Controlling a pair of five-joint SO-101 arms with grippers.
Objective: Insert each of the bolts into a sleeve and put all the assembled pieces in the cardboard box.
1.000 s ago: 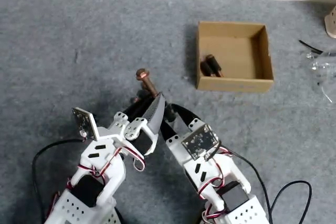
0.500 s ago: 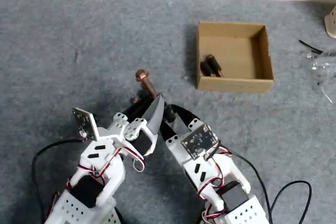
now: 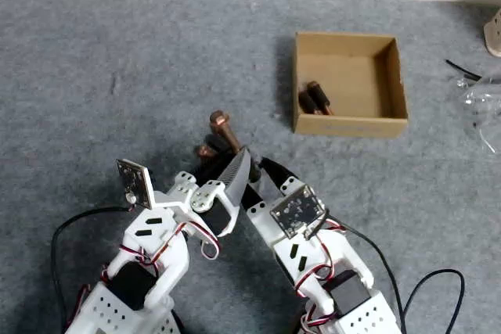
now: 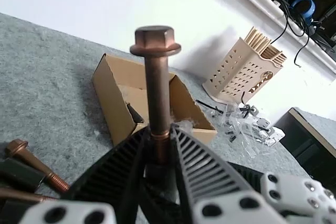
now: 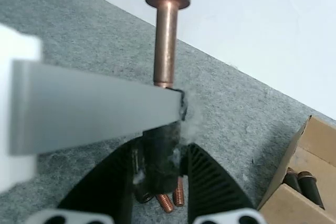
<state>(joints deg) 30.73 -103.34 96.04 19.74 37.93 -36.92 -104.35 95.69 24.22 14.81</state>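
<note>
In the lower middle of the high view the two arms are meeting. The left gripper (image 4: 157,137) is pinching the copper-coloured bolt (image 4: 156,77) low on its shank, head upward. The right gripper (image 5: 160,153) is clamping the dark sleeve (image 5: 159,167) directly under it, so the bolt's end is sitting inside the sleeve; how deep, I cannot tell. The bolt is looking like solid metal: stiff, rather heavy for its size, with a smooth shank that is probably slipping easily between the ribbed fingers. I am judging that the sleeve's body is the better place to take hold, with the head kept up so the bolt is not dropping out. Just behind the grippers, some loose bolts (image 3: 205,150) are lying on the grey worktop (image 3: 117,52). Farther, at the upper right of the frame, the cardboard box (image 3: 348,125) is standing open and well apart, with two assembled pieces (image 3: 315,99) lying in its left part.
</note>
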